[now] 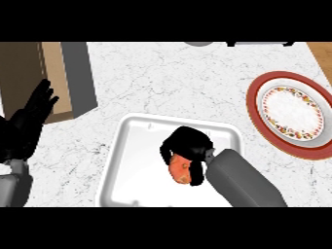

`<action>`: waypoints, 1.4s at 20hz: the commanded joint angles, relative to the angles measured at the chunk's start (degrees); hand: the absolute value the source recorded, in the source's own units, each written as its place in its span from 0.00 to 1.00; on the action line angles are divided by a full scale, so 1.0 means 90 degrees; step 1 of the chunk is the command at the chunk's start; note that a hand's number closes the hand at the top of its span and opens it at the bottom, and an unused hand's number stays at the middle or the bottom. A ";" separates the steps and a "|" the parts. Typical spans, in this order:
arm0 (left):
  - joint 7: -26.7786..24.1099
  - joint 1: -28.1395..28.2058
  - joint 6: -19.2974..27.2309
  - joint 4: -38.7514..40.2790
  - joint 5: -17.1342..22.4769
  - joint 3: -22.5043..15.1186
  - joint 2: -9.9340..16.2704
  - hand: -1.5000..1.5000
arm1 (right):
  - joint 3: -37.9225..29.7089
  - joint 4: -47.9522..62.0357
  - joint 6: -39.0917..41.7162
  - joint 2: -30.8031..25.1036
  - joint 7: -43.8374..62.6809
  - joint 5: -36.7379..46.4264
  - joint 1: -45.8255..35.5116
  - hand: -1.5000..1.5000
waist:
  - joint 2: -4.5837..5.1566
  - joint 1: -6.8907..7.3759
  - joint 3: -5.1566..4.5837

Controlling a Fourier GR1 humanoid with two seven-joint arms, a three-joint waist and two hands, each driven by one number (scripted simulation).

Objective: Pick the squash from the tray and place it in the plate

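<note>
White tray [129, 160]: right hand [186, 146] clasps squash [177, 170].

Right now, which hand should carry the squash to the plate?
Right. The right hand is already curled round the squash in the tray, with the plate on its side. The left hand rests open at the far left.

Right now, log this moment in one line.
right hand: shut on squash | in tray | plate: empty | left hand: resting
</note>
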 commanded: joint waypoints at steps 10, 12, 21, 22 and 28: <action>0.0231 0.0311 -0.0058 0.0027 0.0054 -0.0091 -0.0222 0.50 | -0.2339 0.0295 -0.3138 0.0417 0.4512 0.0812 -0.0998 1.00 | 0.0122 -0.0129 -0.0091; 0.0284 0.0496 -0.0096 -0.0155 0.0012 -0.0142 -0.0199 0.50 | -0.2409 0.0110 -0.3968 0.0228 0.4824 0.1299 -0.1020 1.00 | 0.0088 -0.0126 -0.0084; 0.0278 0.0351 -0.0038 0.0082 -0.0062 -0.0125 -0.0341 0.50 | -0.2675 -0.0533 -0.4959 -0.0111 0.7045 0.3047 -0.1027 1.00 | 0.0104 -0.0169 -0.0083; 0.0155 0.0220 0.0066 0.0204 -0.0203 -0.0262 -0.0499 0.50 | -0.2858 -0.0577 -0.4798 0.0015 0.7180 0.2899 -0.1305 1.00 | 0.0119 -0.0132 -0.0083; 0.0175 0.0216 0.0015 0.0172 -0.0159 -0.0150 -0.0496 0.50 | -0.3488 -0.1168 -0.5131 -0.0680 0.6679 0.2337 -0.0315 1.00 | 0.0127 -0.0126 -0.0079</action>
